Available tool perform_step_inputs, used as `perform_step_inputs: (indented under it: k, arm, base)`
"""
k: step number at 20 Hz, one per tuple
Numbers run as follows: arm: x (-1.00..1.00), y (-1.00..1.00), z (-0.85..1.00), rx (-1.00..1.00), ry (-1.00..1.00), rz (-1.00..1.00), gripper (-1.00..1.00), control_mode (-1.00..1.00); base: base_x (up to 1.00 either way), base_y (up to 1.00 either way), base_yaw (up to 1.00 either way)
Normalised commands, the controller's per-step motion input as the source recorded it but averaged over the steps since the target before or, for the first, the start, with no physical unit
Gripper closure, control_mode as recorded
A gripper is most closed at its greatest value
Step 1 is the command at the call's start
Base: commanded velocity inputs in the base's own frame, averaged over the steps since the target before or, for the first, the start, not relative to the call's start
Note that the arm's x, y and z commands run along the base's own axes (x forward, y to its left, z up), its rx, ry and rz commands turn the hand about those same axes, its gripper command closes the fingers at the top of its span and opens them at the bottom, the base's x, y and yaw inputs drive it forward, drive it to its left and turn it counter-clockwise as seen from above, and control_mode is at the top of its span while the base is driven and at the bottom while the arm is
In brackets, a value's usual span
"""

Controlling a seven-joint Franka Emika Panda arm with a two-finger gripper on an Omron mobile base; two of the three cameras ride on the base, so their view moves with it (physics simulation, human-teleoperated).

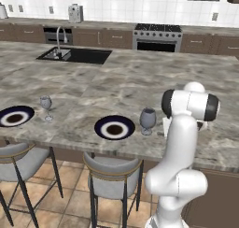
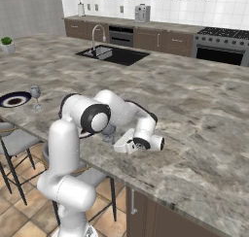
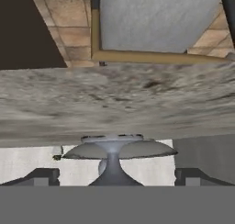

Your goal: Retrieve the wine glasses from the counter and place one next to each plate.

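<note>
White arm (image 1: 179,143) bent forward, end effector (image 3: 112,175) low, fingers spread wide

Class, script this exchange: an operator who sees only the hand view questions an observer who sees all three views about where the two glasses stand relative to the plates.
Operator: A glass foot sits between the tips of my open tool. Which glass is it?
Observer: The larger grey goblet, upright just beside the plate nearest the arm.
Operator: Where is the other glass?
Observer: The smaller glass stands upright next to the second plate, farther left along the island.
</note>
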Motion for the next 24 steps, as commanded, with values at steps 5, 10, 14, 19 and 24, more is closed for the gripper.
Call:
perform_step_inputs:
  k: [5, 10, 14, 19, 24]
  arm:
    - [-0.87, -0.01, 0.68, 0.0, -0.21, 0.0, -1.0, -1.0]
    - [-0.84, 0.04, 0.97, 0.0, -0.24, 0.0, -1.0, -1.0]
    - [-0.77, 0.25, 1.0, -0.01, -0.23, 0.0, -1.0, -1.0]
    - [-0.52, 0.41, 1.0, -0.04, -0.13, 0.0, -1.0, -1.0]
    - [-0.51, 0.46, 1.0, -0.06, -0.1, 0.0, -1.0, -1.0]
  base:
    - [0.0, 0.0, 0.0]
    - [0.0, 0.0, 0.0]
    - [0.0, 0.0, 0.0]
    - [0.0, 0.0, 0.0]
    - [0.0, 0.0, 0.0]
